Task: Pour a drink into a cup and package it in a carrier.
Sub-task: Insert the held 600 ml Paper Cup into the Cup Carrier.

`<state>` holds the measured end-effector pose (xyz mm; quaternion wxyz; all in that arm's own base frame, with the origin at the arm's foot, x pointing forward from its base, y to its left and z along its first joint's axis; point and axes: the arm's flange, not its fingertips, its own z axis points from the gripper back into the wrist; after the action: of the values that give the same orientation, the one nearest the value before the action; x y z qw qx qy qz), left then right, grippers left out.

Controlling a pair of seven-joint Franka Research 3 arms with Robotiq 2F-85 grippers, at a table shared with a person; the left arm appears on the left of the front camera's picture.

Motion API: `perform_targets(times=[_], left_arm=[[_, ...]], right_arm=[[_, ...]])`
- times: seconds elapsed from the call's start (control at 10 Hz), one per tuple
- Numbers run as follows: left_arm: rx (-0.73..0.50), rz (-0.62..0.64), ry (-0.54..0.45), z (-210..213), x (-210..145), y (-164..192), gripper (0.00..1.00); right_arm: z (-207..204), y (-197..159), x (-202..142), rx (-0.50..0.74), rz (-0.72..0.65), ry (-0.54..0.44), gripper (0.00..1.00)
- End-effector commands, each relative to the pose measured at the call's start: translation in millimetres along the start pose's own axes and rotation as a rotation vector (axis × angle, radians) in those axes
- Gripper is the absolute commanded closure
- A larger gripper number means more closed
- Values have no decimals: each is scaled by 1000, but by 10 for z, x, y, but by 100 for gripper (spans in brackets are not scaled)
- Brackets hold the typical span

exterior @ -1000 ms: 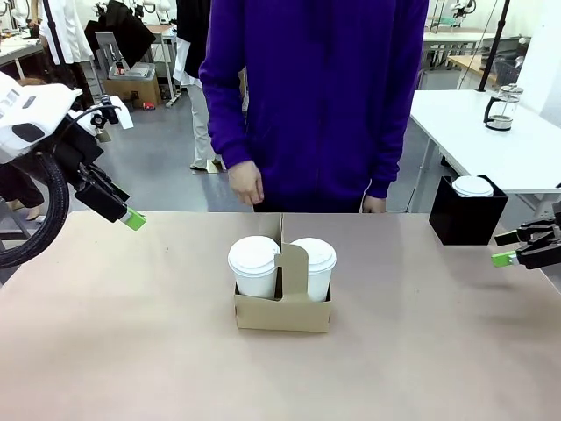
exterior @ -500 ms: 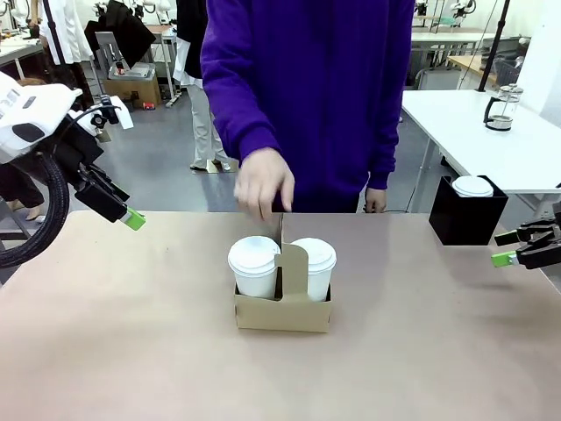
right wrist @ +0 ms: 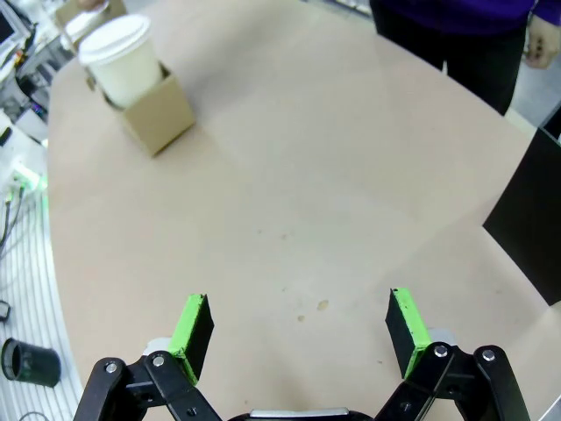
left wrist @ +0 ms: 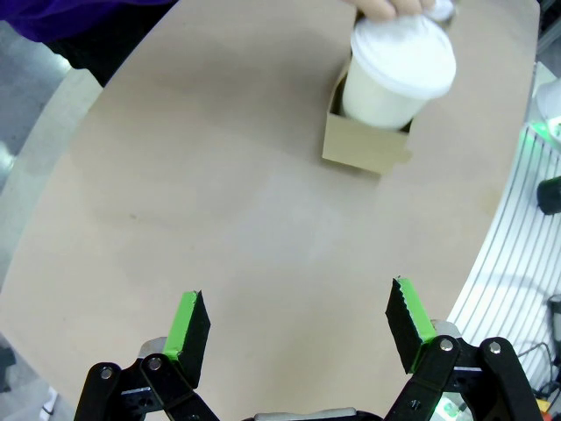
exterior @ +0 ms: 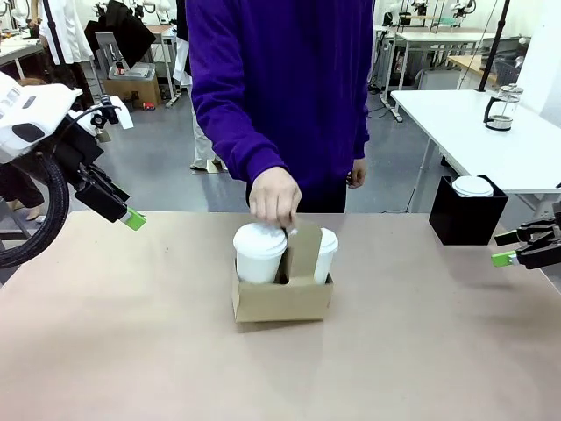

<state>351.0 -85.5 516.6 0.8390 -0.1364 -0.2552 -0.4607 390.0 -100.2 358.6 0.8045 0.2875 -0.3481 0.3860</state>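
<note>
One carrier (exterior: 282, 296) is held just above tan table (exterior: 131, 351).

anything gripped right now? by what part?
Both grippers, left and right, are open and hold nothing. The person's hand grips the carrier by the top of its handle panel.

Lidded cup (exterior: 259, 253) in brown carrier (exterior: 282, 296) — mid-table.
</note>
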Motion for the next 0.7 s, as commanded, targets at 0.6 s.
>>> perform_targets(times=[0.6], left_arm=[[2,3,-6,0,4,7,0]], right_arm=[[9,6,4,6,12,-10,0]])
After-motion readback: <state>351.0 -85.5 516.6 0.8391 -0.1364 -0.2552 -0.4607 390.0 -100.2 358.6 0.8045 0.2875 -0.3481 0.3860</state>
